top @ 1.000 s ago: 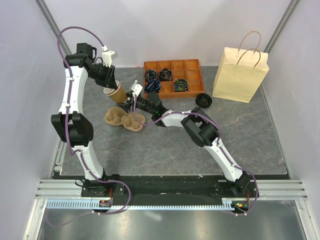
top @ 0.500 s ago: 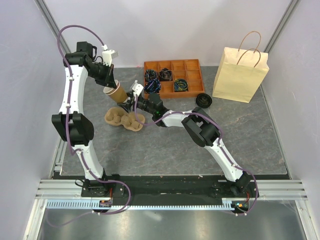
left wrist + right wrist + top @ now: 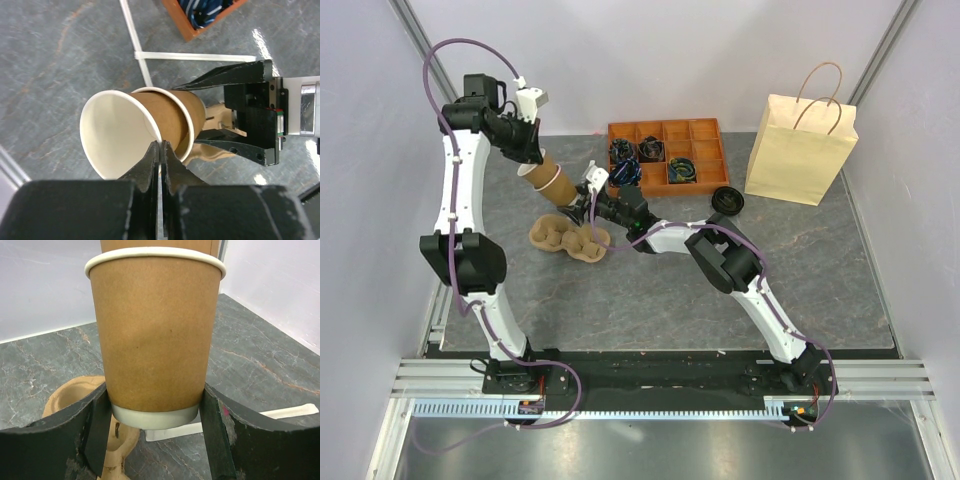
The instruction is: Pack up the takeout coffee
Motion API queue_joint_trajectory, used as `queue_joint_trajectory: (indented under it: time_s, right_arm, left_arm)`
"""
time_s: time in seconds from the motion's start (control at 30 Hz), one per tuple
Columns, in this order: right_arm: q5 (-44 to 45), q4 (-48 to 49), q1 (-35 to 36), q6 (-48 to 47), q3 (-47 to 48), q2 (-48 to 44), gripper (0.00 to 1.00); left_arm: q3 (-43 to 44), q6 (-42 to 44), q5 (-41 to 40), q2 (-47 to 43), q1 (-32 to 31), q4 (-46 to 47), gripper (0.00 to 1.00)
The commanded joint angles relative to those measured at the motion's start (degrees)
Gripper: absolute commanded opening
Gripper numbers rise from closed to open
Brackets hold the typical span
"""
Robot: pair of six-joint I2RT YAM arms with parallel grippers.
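Observation:
Two nested brown paper cups without lids [image 3: 548,178] are held tilted above the table. My left gripper [image 3: 161,150] is shut on the rim of the inner cup [image 3: 117,135], whose cream inside shows. My right gripper [image 3: 155,420] is shut on the base of the outer cup [image 3: 155,330], with one finger [image 3: 95,425] on each side. In the top view the left gripper [image 3: 527,158] is up-left of the cups and the right gripper [image 3: 582,203] is down-right of them. A loose black lid [image 3: 727,200] lies by the paper bag [image 3: 800,150]. No lidded coffee cup is in view.
A tan pulp cup carrier [image 3: 568,238] lies just below the cups; it also shows in the right wrist view [image 3: 75,400]. An orange compartment tray [image 3: 705,130] with dark items stands at the back. A white strip [image 3: 190,56] lies on the grey table.
My left gripper has moved up and to the back left, pulling the inner cup partly out of the outer cup. The right gripper has stayed at the outer cup's base.

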Motion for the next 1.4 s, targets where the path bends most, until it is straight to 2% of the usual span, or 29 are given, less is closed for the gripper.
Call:
queue_joint_trajectory:
  time_s: [0.0, 0.17, 0.4, 0.63, 0.73, 1.03, 1.37]
  right_arm:
    - [-1.94, 2.13, -0.14, -1.46, -0.71, -2.65, 0.34]
    - [-1.94, 1.43, -0.67, -2.17, -1.23, -3.53, 0.34]
    - [-2.38, -0.15, -1.81, -3.05, -2.02, -5.55, 0.34]
    - [-2.47, -0.5, -3.21, -2.7, -4.92, -10.11, 0.34]
    - [-2.47, -0.77, -4.27, -1.91, -6.33, -12.48, 0.34]
    - [-3.78, -2.79, -6.38, -0.15, -10.81, -19.86, 0.34]
    - [-5.28, -5.69, -7.52, 0.82, -14.77, -26.28, 0.35]
  left_arm:
    - [2.75, -0.97, -3.77, -5.85, 0.47, 5.93, 0.02]
    - [3.36, -0.71, -11.07, -8.58, 0.47, 12.16, 0.02]
    - [2.05, 0.61, -18.19, -8.76, 0.56, 14.02, 0.02]
    - [-14.09, 2.01, -22.24, -9.64, 0.56, 23.42, 0.02]
    - [-17.98, 1.31, -23.03, -8.24, 0.55, 26.85, 0.02]
    - [-23.43, -0.27, -25.84, -1.47, -0.58, 32.12, 0.02]
    - [-30.03, -0.89, -29.36, 0.73, -2.26, 37.14, 0.02]
